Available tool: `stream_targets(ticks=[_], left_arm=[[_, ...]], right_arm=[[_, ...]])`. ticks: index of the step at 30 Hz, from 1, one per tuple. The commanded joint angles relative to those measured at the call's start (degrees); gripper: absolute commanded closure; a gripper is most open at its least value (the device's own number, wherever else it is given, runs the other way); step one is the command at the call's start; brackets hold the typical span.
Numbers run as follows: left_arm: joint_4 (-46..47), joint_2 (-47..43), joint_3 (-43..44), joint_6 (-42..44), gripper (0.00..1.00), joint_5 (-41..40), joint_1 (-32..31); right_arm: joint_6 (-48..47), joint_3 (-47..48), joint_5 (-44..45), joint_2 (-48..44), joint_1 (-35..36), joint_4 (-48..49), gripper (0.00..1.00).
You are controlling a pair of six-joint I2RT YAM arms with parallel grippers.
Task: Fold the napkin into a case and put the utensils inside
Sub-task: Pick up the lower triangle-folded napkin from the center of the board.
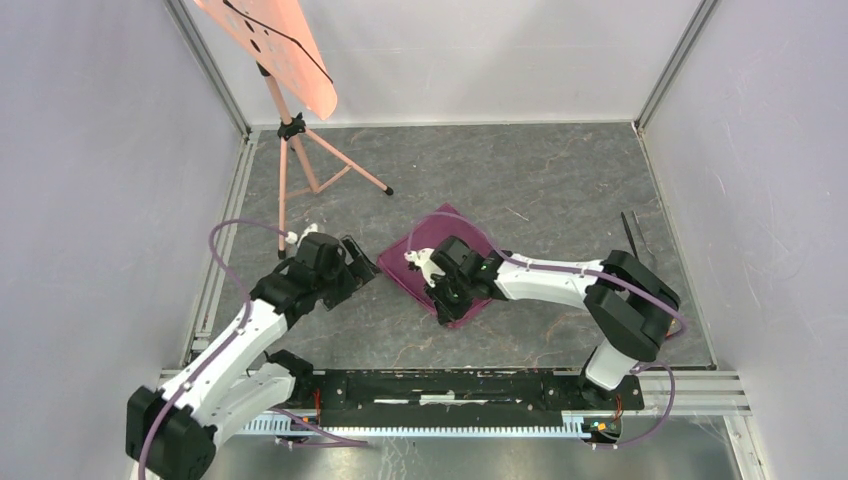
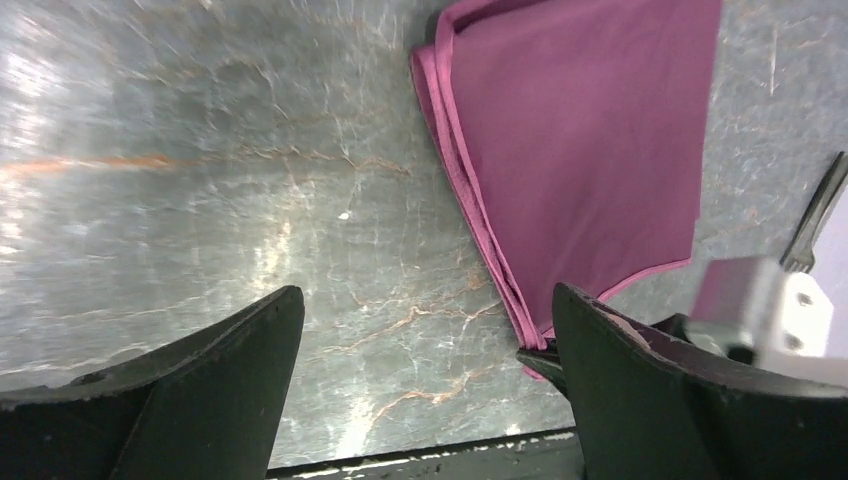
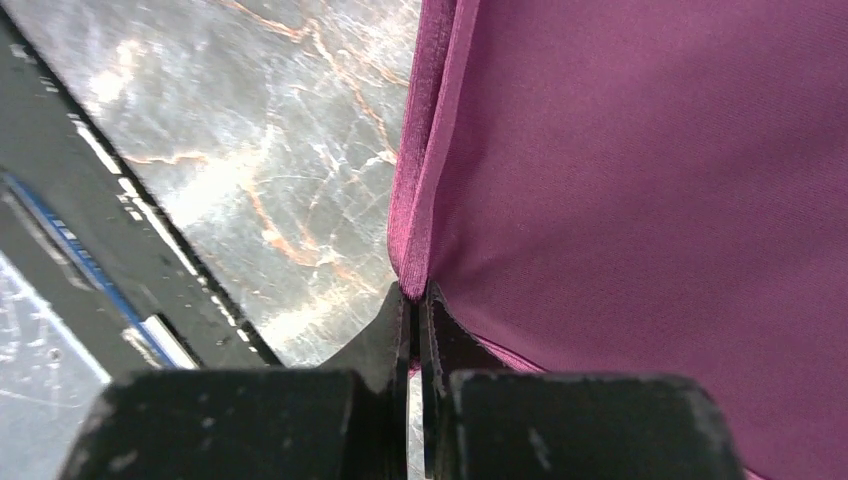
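Napkin: plum-maroon rectangular fabric napkin [image 1: 425, 243], folded in layers, lying mid-table on the grey marbled table [image 1: 560, 180].
Right gripper: black two-finger right gripper [image 3: 415, 300] clenched on the napkin's layered near edge, with cloth pinched between its fingers.
Left gripper: black left gripper [image 2: 430, 330] released, jaws wide, just beside the napkin's left edge, holding nothing.
Fork: slim dark metal fork [image 2: 815, 215] on the table, right of the napkin and apart from it.

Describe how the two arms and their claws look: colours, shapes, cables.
Both arms share one build. The left arm and the right arm have smooth white link shells between bulky black joint housings. A thin purple cable loops along each. The left claw and the right claw each have two matte black, wedge-shaped fingers.
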Motion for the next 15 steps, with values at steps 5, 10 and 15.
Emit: stream_targets(ticks=[5, 10, 15], left_arm=[[22.67, 13.32, -5.58, -14.26, 0.0, 14.12, 0.11], [32.12, 19.57, -9.03, -17.47, 0.07, 14.77, 0.12], [38.79, 24.41, -10.86, -17.9, 0.09, 15.79, 0.12]], right_arm=[[5.26, -8.72, -16.05, -6.74, -4.54, 15.19, 1.0], [6.36, -12.39, -18.58, -8.48, -6.76, 18.77, 1.0], [6.0, -13.45, -19.23, -9.08, -7.74, 19.54, 1.0]])
